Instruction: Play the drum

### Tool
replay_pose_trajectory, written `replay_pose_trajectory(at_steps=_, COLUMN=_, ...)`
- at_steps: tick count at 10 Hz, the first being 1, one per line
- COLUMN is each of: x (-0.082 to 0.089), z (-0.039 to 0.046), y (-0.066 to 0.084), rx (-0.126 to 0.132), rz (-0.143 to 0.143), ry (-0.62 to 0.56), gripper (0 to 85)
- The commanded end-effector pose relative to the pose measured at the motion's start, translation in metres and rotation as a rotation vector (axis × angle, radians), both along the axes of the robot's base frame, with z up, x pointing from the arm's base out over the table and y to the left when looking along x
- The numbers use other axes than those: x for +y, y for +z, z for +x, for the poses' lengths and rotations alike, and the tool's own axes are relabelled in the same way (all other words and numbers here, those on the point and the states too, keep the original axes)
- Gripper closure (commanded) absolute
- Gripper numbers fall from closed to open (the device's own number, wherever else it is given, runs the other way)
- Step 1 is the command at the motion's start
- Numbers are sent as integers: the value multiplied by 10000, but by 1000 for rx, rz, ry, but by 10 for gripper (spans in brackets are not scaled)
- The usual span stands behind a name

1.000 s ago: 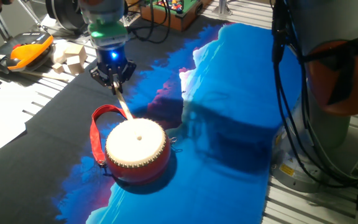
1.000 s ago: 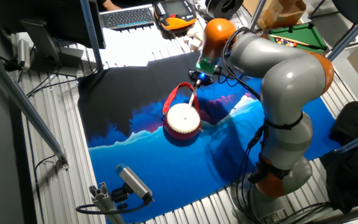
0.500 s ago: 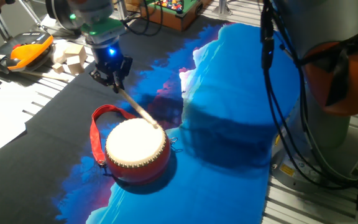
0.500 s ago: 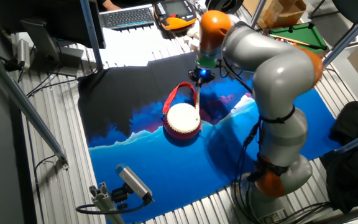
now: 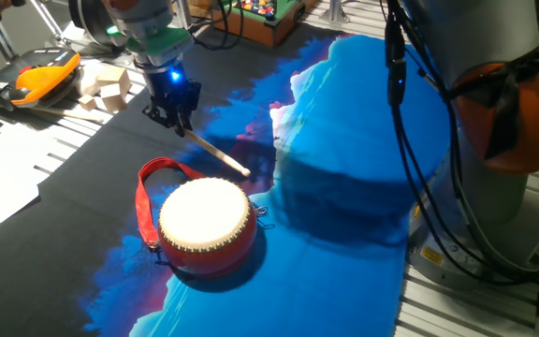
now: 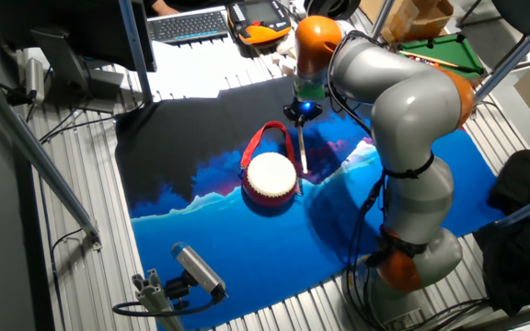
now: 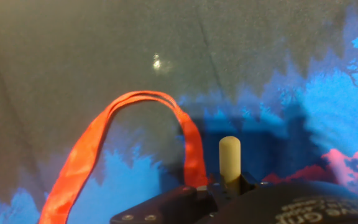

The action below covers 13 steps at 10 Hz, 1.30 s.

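we saw the gripper [image 5: 176, 117] clamped on a thin pale stick [image 5: 219, 156], which slanted down past the drum's far edge with its tip off the skin. the drum [image 5: 206, 225] sat on the blue and black cloth [image 5: 344, 140] over the tabletop, its red strap [image 5: 148, 192] looped toward the gripper.

The drum [image 5: 205, 227] has a glossy red body and a matt cream skin head, rimmed with small shiny studs. Its strap loop [image 7: 92, 146] looks like flat woven cloth, bright red. The stick [image 5: 215, 154] is smooth, pale wood. A matt printed cloth [image 5: 344, 122] covers the desk [image 6: 81, 221] of ribbed metal. The arm's shells [image 6: 403, 92] are smooth, satin grey plastic.
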State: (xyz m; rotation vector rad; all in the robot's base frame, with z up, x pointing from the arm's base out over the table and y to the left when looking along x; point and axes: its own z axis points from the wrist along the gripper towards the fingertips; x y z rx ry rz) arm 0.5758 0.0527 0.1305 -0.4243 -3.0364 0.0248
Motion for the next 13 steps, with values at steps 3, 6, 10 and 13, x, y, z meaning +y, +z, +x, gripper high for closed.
replay_pose_trajectory(at_steps=3, x=-12, z=40, y=-47, rx=-7, rz=-4, ry=-40, gripper=680)
replay_pose_trajectory(at_steps=6, x=-33, z=56, y=-69, rx=-5, rz=-25, ry=-54, gripper=340)
replay_pose_trajectory(at_steps=10, x=18, z=-39, y=168, rx=12, rz=54, ry=-29, gripper=850)
replay_pose_trajectory(at_steps=13, x=68, z=-255, y=496, rx=-21, rz=68, ry=-89, gripper=850)
